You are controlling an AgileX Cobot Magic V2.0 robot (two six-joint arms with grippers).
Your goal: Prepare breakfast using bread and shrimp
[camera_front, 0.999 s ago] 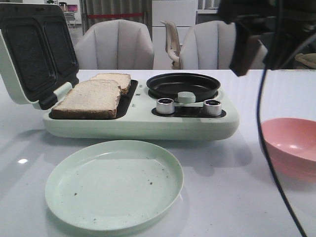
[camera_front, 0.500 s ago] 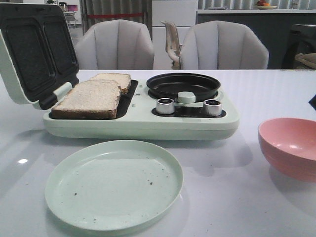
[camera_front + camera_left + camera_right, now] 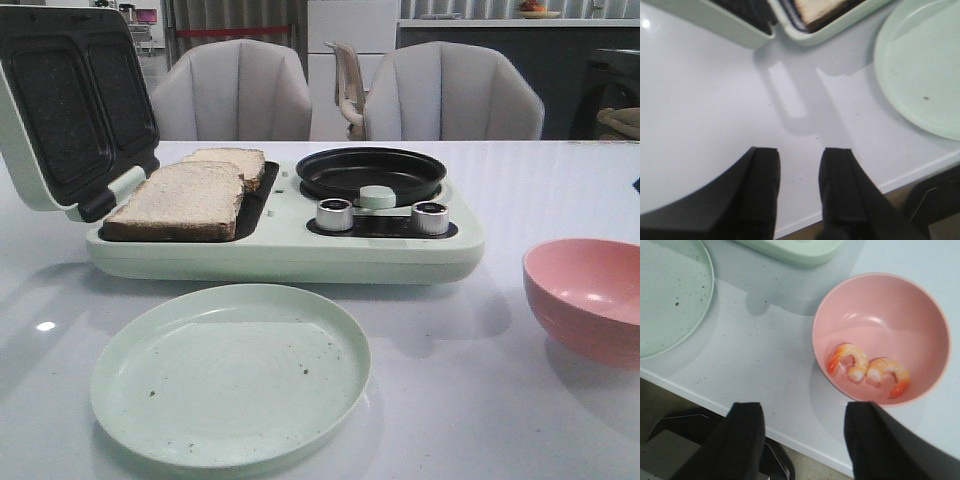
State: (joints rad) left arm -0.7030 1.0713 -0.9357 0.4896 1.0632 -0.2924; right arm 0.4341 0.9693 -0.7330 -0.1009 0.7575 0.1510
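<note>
Two slices of bread (image 3: 190,195) lie in the open sandwich maker (image 3: 280,250); a corner of one slice shows in the left wrist view (image 3: 817,9). Two shrimp (image 3: 867,369) lie in the pink bowl (image 3: 880,305), which also shows at the right of the front view (image 3: 590,300). My right gripper (image 3: 802,412) is open and empty, above the table's front edge near the bowl. My left gripper (image 3: 799,157) is open and empty over bare table, short of the sandwich maker. Neither gripper shows in the front view.
A pale green plate (image 3: 230,370) lies in front of the sandwich maker and shows in both wrist views (image 3: 920,75) (image 3: 670,295). A black round pan (image 3: 370,172) and two silver knobs (image 3: 335,213) sit on the appliance's right half. Chairs stand behind the table.
The right arm, high at the top right of the front view one second ago, has left that view. The bread and the plate have not moved; the bowl has shifted slightly to the left.
</note>
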